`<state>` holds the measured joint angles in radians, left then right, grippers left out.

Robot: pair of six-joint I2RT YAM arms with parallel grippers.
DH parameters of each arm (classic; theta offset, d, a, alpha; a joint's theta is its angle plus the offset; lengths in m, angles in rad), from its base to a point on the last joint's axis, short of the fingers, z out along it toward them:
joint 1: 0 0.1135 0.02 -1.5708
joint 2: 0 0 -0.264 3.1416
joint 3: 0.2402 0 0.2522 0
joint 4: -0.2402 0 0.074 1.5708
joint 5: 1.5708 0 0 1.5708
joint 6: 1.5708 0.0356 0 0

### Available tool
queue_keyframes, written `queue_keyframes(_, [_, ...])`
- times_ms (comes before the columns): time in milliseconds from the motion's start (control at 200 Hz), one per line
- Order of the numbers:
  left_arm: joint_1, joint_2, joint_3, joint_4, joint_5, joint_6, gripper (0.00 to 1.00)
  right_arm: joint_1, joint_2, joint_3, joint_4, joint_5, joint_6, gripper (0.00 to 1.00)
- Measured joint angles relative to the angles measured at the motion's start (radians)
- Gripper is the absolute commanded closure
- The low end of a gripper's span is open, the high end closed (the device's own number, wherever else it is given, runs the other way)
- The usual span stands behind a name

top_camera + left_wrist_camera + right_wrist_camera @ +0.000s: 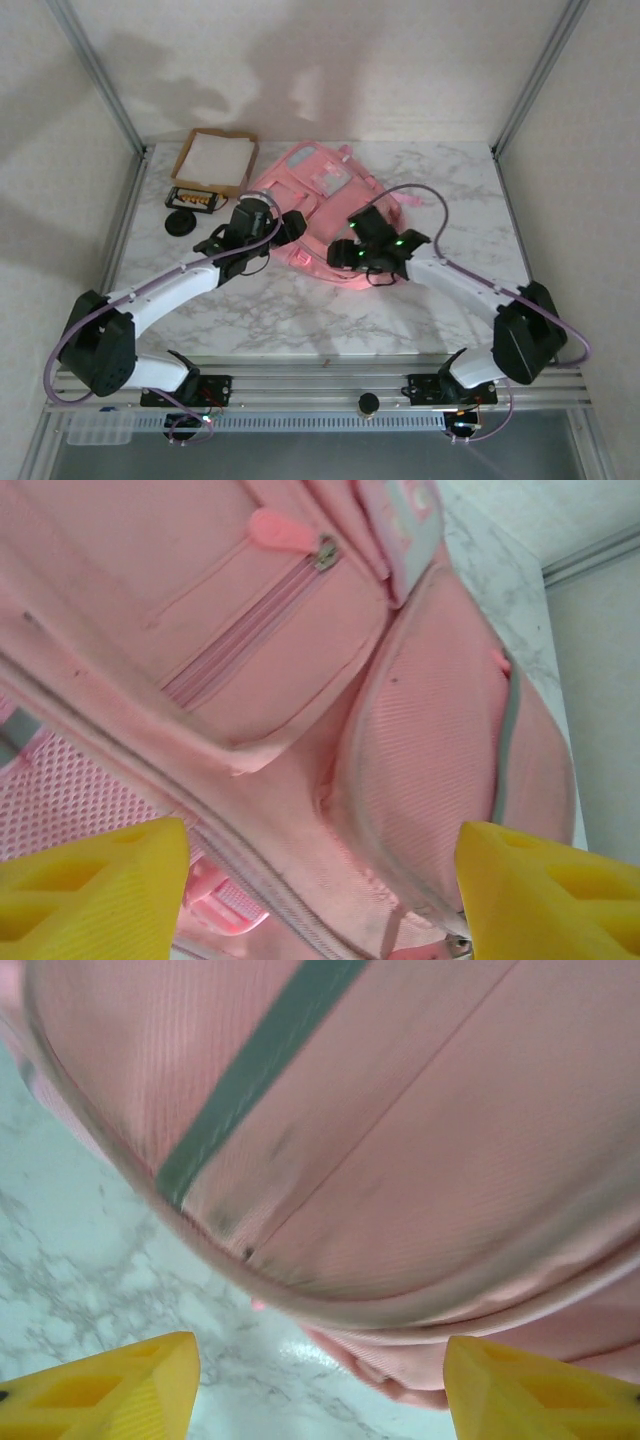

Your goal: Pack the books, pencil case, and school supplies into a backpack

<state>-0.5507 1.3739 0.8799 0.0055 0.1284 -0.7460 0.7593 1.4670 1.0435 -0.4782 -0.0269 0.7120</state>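
Pink backpack (318,185) lies slack close by the released left gripper (320,900) and right gripper (320,1390), so closing may pinch only loose fabric.

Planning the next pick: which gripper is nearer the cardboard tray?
Left. The left gripper is at the backpack's left edge, close to the cardboard tray; the right gripper is across the backpack.

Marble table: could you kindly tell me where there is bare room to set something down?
Free: white marble table right of the pink fabric backpack, and the near strip before it. Crowded: far-left, around the shallow cardboard tray.
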Motion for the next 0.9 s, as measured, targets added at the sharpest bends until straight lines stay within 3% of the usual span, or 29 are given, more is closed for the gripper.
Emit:
queue_keyframes(150, [0.003,0.008,-0.008,0.030,0.011,-0.047,0.29,0.060,0.086,0.035,-0.005,0.079,0.058,0.44])
queue_keyframes(235, [0.003,0.008,-0.013,0.059,0.015,-0.068,0.29,0.077,0.091,0.038,0.010,0.116,0.090,0.56])
queue_keyframes(391, [0.003,0.008,-0.023,0.082,0.023,-0.090,0.29,0.090,0.066,0.022,0.086,0.142,0.116,0.59])
queue_keyframes(771, [0.000,0.008,-0.061,0.134,0.037,-0.171,0.30,0.089,0.032,-0.114,0.260,0.174,0.157,0.76])
queue_keyframes(896, [-0.014,0.008,-0.063,0.145,0.031,-0.216,0.39,0.086,0.037,-0.118,0.317,0.173,0.149,0.82])
